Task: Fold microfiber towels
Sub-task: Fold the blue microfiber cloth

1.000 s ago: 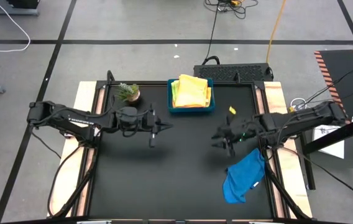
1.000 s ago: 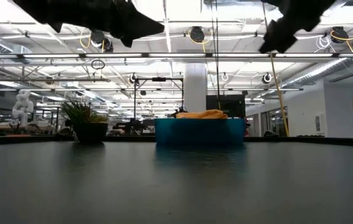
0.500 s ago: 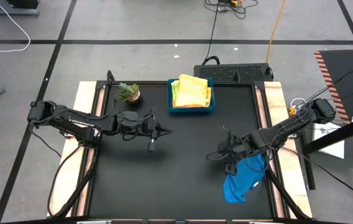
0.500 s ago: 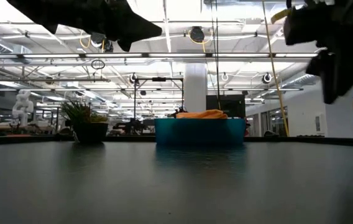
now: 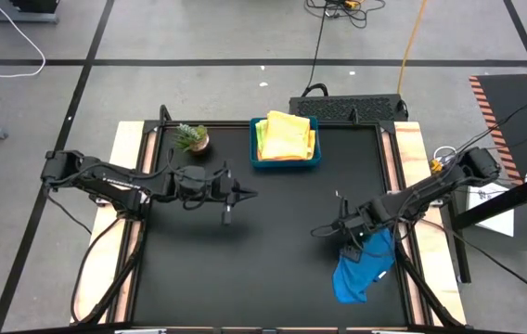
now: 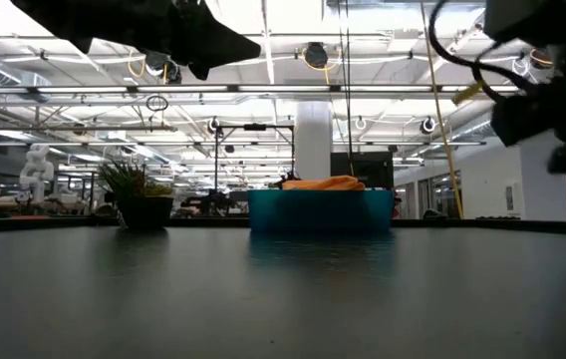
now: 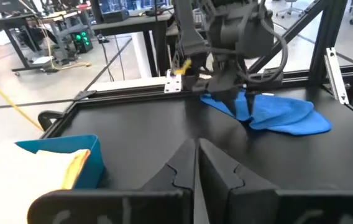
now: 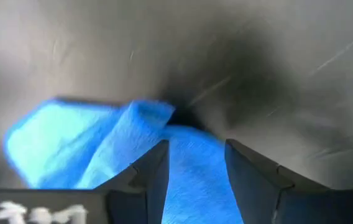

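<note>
A blue microfiber towel (image 5: pixel 361 269) lies crumpled on the black table near its right front corner; it also shows in the left wrist view (image 7: pixel 276 115). Folded yellow and orange towels (image 5: pixel 287 134) lie in a blue tray (image 5: pixel 287 165) at the far middle. My right gripper (image 5: pixel 343 235) is open and points down over the blue towel's far left corner, with a raised fold of cloth (image 8: pixel 183 146) between its fingers. My left gripper (image 5: pixel 242 196) is shut and empty, held above the table's left middle. My right gripper comes at the blue towel's far left corner (image 7: pixel 229 106) from above, its fingers open on either side of a raised fold. I cannot tell whether the fingertips touch the cloth.
A small potted plant (image 5: pixel 192 139) stands at the far left, beside the tray. Bare black table top (image 5: pixel 263 250) lies between the two arms and toward the near edge. Wooden strips and frame rails (image 5: pixel 412 158) run along both sides.
My right gripper has gone toward the table's near edge and down, tipping to point down onto the blue towel's far left corner.
</note>
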{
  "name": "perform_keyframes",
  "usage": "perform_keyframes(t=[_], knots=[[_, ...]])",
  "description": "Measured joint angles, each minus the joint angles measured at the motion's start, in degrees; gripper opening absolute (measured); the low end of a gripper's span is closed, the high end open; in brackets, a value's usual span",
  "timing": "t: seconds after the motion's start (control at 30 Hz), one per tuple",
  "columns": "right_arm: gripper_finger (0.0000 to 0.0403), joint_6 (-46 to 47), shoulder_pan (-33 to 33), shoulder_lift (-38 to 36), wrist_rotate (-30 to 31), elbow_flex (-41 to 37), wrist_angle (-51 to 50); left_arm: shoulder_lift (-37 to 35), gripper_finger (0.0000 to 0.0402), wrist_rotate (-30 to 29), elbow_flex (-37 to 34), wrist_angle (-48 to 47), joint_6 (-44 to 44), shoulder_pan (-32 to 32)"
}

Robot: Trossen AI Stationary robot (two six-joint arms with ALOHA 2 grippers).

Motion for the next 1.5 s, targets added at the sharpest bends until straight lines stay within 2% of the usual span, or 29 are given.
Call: perform_keyframes(t=[0.07,0.2,0.5,0.7,0.97,1.03,1.2,1.33,1.5], knots=[[0.0146,1.83,0.02,-0.17,-3.29,-2.8,3.85,0.0,0.0023,0.0,0.0,-0.04,-0.29,0.12],[0.0146,4.75,0.06,-0.35,-5.95,-7.91,13.29,0.02,0.0018,-0.38,0.0,-1.09,0.04,0.16],[0.0144,4.26,0.11,-0.22,-5.75,-14.7,34.57,0.04,0.0005,-1.01,0.0,-2.33,-0.98,0.16],[0.0115,-5.32,-2.07,-0.03,-1.17,-15.69,43.64,0.09,0.0024,-1.03,0.0,-3.0,-0.94,0.16],[0.0026,-22.08,-8.32,-0.16,-2.46,-15.69,59.8,0.09,0.0012,-1.05,0.02,-2.96,-0.63,0.16],[0.0007,-26.09,-10.14,-0.45,-3.12,-15.67,62.3,0.11,0.0005,-1.05,0.02,-2.96,-0.61,0.16],[0.0007,-29.82,-14.86,-1.03,-6.06,-15.58,63.77,0.09,0.0009,-1.07,0.02,-2.94,-0.78,0.16],[0.0008,-25.59,-17.3,-1.95,-13.12,-15.54,62.66,0.09,0.0023,-1.09,0.04,-3.62,-1.92,0.16],[0.0027,-23.33,-16.7,-2.75,-18.75,-15.54,62.41,0.11,0.0025,-2.6,0.05,-4.03,-3.97,0.16]])
